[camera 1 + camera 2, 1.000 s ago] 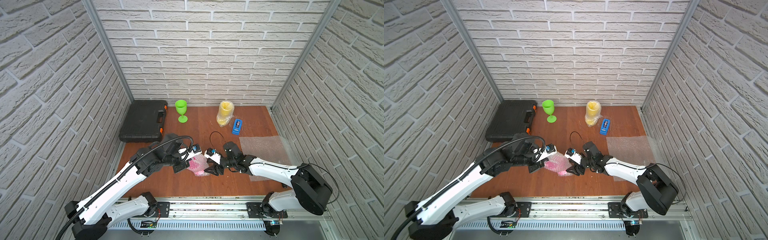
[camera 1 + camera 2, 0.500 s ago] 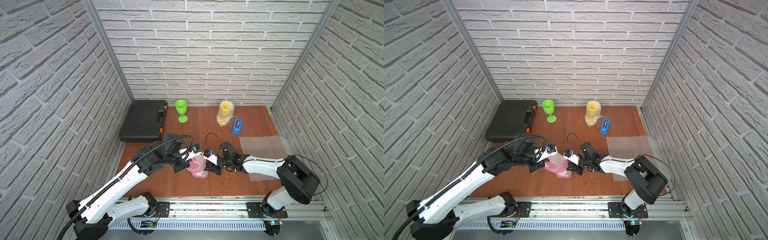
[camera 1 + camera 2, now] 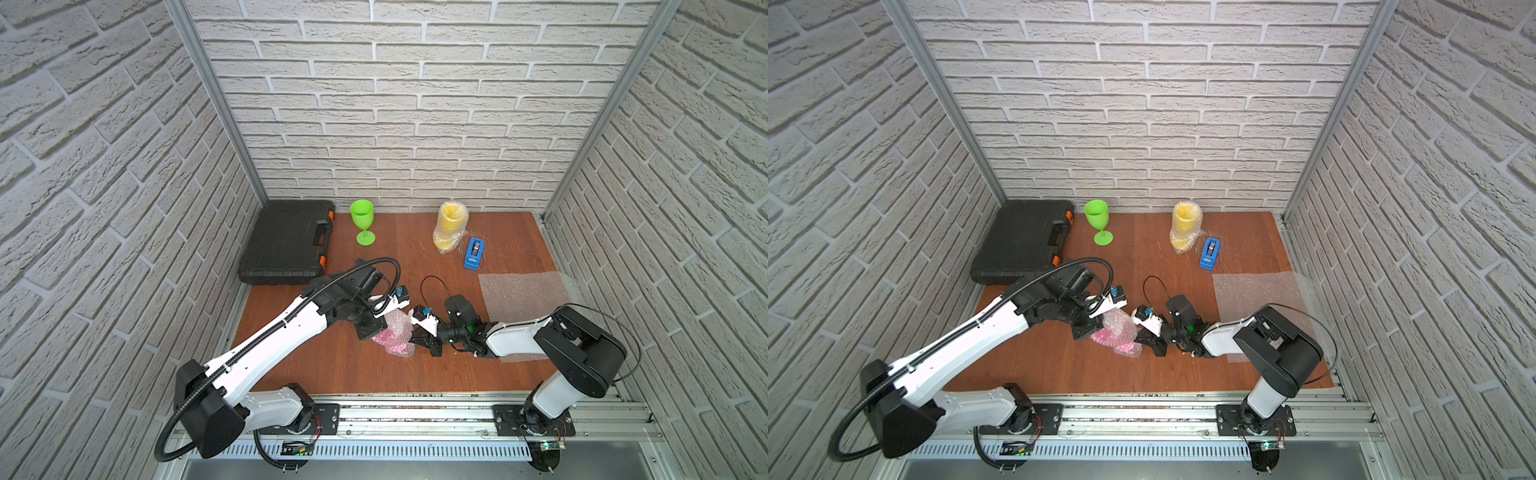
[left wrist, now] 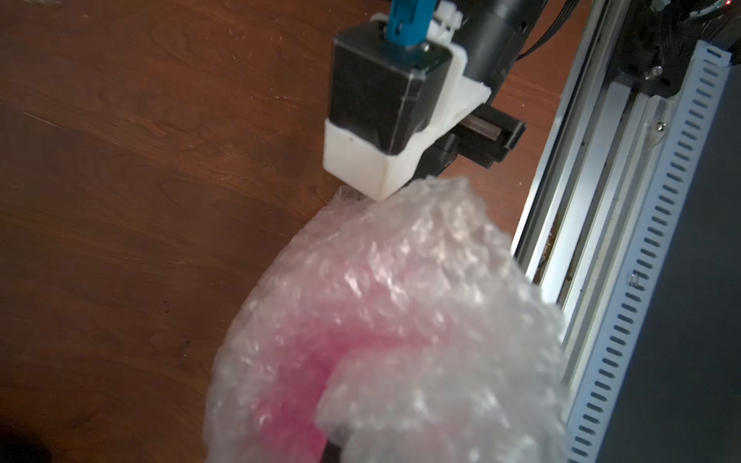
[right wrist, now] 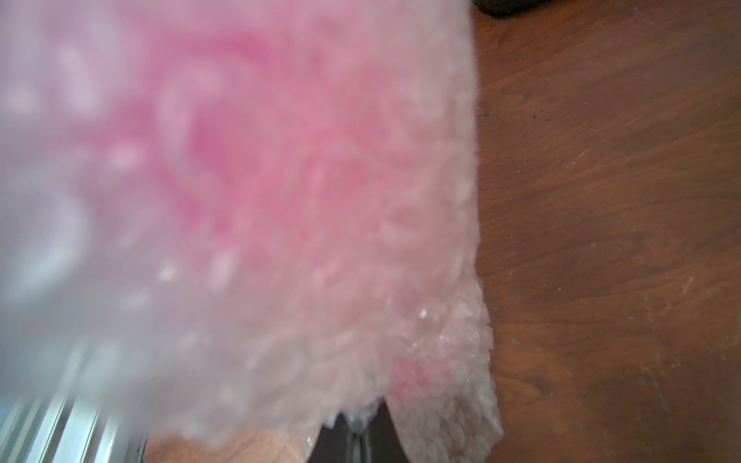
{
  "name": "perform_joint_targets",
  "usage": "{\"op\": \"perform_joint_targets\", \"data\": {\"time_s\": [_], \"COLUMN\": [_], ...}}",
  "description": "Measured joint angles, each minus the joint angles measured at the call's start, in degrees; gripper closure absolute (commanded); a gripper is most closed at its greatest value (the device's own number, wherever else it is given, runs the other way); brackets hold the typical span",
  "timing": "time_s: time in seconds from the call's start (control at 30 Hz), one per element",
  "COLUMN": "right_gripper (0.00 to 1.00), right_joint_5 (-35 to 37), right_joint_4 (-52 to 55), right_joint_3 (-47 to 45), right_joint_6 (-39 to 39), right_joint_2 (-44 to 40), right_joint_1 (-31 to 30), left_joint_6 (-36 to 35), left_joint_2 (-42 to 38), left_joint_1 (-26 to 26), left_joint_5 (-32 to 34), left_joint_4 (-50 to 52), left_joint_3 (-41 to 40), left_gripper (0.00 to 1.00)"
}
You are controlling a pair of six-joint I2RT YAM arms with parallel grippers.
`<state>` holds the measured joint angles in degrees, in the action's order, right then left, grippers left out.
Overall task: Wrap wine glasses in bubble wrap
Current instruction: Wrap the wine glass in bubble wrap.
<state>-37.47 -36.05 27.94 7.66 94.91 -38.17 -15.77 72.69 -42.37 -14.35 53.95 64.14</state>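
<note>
The pink wine glass lies in a crumpled bundle of bubble wrap [image 3: 394,334] [image 3: 1118,334] at the table's front middle. My left gripper [image 3: 375,330] is shut on the bundle's left side, its jaws buried in the wrap [image 4: 381,320]. From the right, my right gripper [image 3: 417,338] is shut on the wrap's edge [image 5: 441,360]; its dark fingertips [image 5: 341,441] show under the plastic. The green wine glass [image 3: 363,220] stands bare at the back. Further right at the back stands the yellow wine glass [image 3: 450,226], wrapped in bubble wrap. A flat bubble wrap sheet [image 3: 523,295] lies at the right.
A black tool case [image 3: 291,243] lies at the back left. A blue tape dispenser [image 3: 474,253] sits between the yellow bundle and the flat sheet. The right arm lies over the sheet's front edge. Brick walls close in three sides; a metal rail [image 3: 415,415] runs along the front.
My right gripper has shut on the pink bundle's wrap. The left gripper has kept its grip but moved down and tilted.
</note>
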Motion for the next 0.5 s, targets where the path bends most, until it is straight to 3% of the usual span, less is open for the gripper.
{"op": "perform_joint_targets", "data": {"time_s": [0.3, 0.5], "right_gripper": [0.97, 0.97], "right_joint_5": [-1.42, -1.62], "right_joint_4": [-15.80, -17.75], "right_joint_3": [-3.58, -3.58], "right_joint_6": [-7.13, -9.05], "right_joint_2": [5.53, 6.01], "right_joint_1": [1.44, 2.29], "left_joint_6": [1.81, 4.68], "left_joint_2": [11.50, 17.16], "left_joint_1": [-0.07, -0.07], "left_joint_5": [-3.28, -1.18], "left_joint_4": [-4.98, -5.90], "left_joint_3": [2.10, 5.81], "left_gripper": [1.00, 0.89]}}
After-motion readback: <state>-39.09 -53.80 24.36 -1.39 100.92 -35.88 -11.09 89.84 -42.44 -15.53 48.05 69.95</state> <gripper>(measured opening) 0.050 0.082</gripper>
